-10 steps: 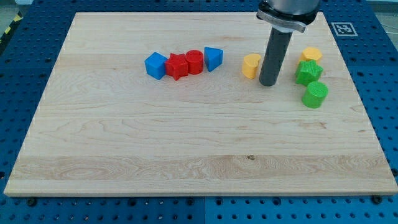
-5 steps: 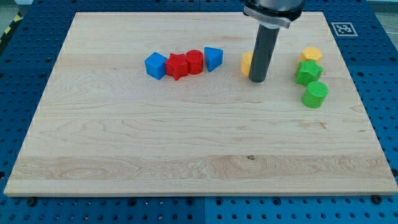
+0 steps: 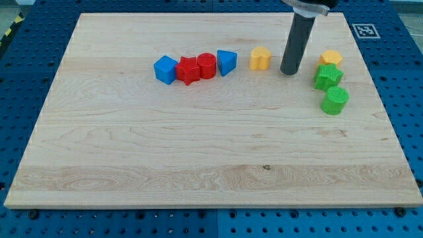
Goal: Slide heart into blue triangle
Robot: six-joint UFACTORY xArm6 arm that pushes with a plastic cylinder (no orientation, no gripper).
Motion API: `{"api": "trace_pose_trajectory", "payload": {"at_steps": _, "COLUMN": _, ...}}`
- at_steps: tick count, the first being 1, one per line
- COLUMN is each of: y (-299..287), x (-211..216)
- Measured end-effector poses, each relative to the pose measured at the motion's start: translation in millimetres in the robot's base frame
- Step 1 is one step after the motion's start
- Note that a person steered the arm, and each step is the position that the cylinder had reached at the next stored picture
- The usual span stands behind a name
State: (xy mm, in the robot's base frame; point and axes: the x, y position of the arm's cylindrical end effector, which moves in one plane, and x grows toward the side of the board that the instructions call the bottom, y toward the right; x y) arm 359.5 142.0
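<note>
The yellow heart (image 3: 260, 58) sits on the table (image 3: 198, 152) near the far edge, a little toward the right-hand side, and just to the right of the blue triangle (image 3: 226, 62), with a small gap of bare wood between them. My tip (image 3: 288, 71) rests to the right of the heart, apart from it and not touching; there is no hand on this arm, only the plain rod, so nothing is held and nothing can be gripped. The heart looks like a small, rigid plastic block, probably light, and it should slide easily on the smooth wood. It is likely to turn or slip sideways if pushed off-centre, because its outline is lobed. The best contact is probably the middle of its right-hand side, pressing straight toward the left edge so that it runs into the triangle. The triangle adjoins a red cylinder (image 3: 207, 65), which may brace it.
</note>
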Motion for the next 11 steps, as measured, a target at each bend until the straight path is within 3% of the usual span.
{"api": "trace_pose_trajectory", "payload": {"at_steps": 3, "y": -48, "x": -15}}
{"api": "trace_pose_trajectory", "payload": {"at_steps": 6, "y": -10, "x": -15}}
{"api": "trace_pose_trajectory", "payload": {"at_steps": 11, "y": -3, "x": -45}}
